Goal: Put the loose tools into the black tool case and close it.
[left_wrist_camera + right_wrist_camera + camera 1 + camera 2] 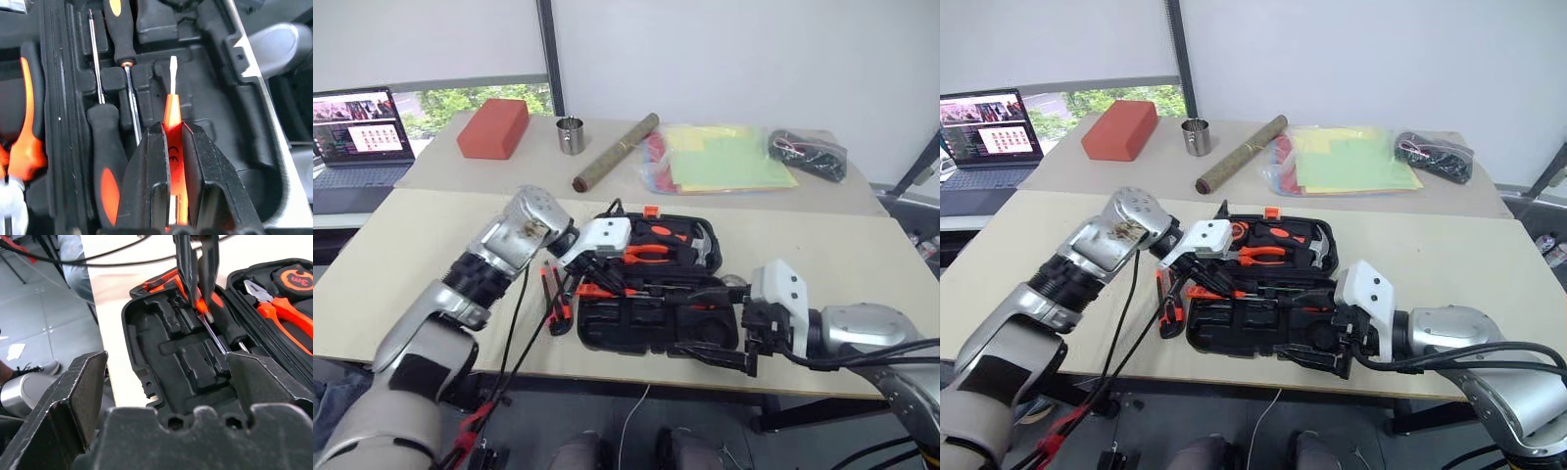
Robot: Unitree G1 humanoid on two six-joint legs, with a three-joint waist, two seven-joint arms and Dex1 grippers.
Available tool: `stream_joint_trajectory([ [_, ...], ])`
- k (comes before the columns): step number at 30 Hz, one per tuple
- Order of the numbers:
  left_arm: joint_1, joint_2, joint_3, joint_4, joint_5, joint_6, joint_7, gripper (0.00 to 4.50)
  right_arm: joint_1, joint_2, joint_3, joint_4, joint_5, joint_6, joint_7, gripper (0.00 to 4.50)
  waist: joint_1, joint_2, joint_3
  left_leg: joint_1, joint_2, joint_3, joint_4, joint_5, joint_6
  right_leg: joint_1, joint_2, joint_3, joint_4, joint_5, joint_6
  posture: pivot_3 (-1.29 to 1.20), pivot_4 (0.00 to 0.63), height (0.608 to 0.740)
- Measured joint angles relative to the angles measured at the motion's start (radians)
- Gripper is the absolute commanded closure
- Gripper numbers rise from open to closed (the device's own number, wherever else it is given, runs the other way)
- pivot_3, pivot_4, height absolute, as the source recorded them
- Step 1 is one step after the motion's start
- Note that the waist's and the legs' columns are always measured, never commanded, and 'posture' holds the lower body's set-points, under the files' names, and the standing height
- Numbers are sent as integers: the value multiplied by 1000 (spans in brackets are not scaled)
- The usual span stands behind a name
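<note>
Orange plastic, slim and light — the tester pen (172, 125) sits pinched between the left gripper (172, 147) fingers, narrowed onto its barrel, metal tip pointing down over an empty moulded slot of the black tool case (636, 328). It looks stiff but smooth, so a grip at mid-barrel, as now, seems the safest hold; the thin tip would likely bend or slip.

Left of the case, on the pale table (391, 264), lies one utility knife (557, 305) — chunkier, probably heavier, best taken across its broad body.

In the near half of the open case: two screwdrivers (105, 161), already lying in their slots side by side, handles opposite ways. One pen, held above them. In the far half: one pair of pliers (651, 253), one hammer (700, 247), one tape measure (296, 281).

At the right, the right gripper (166, 382) hovers by the case's near corner, fingers spread wide, holding nothing.
</note>
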Motion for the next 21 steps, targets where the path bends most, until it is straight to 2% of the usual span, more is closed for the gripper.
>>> stream_joint_trajectory([
  [3, -7, -30, -4, 36, 22, 7, -15, 4419, 11, 6, -2, -7, 1, 2, -25, 0, 0, 0, 0, -2, 0, 0, 2, -2, 3, -1, 0, 0, 0, 1, -1, 0, 150, 736],
  [6, -8, -42, -7, 30, 20, 86, -39, 4419, 16, 7, -3, -16, 2, 2, -42, 0, -1, 0, 0, -4, 0, 0, 6, -3, 6, -2, 0, 0, 1, 2, -2, 0, 150, 736],
  [11, -8, 11, -45, -83, -39, 269, -50, 4419, 17, 8, -7, -16, 19, 2, -66, 0, -2, 0, 0, -6, -2, 0, 9, -5, 9, -2, -2, 0, 0, 3, 1, 0, 150, 736],
  [15, -8, 24, -45, -120, -41, 316, -49, 4419, 16, 9, -14, -15, 26, 2, -70, 0, 2, 0, 0, -6, -3, -1, 11, -6, 9, 0, -4, -1, 0, 3, 3, 0, 150, 736],
  [21, -21, -51, -43, -72, -3, 346, -2, 4419, 5, 16, -13, -8, 29, 2, -70, 0, 3, 0, 0, -6, -4, -1, 13, -7, 11, 1, -5, 0, 0, 4, 7, 0, 150, 736],
])
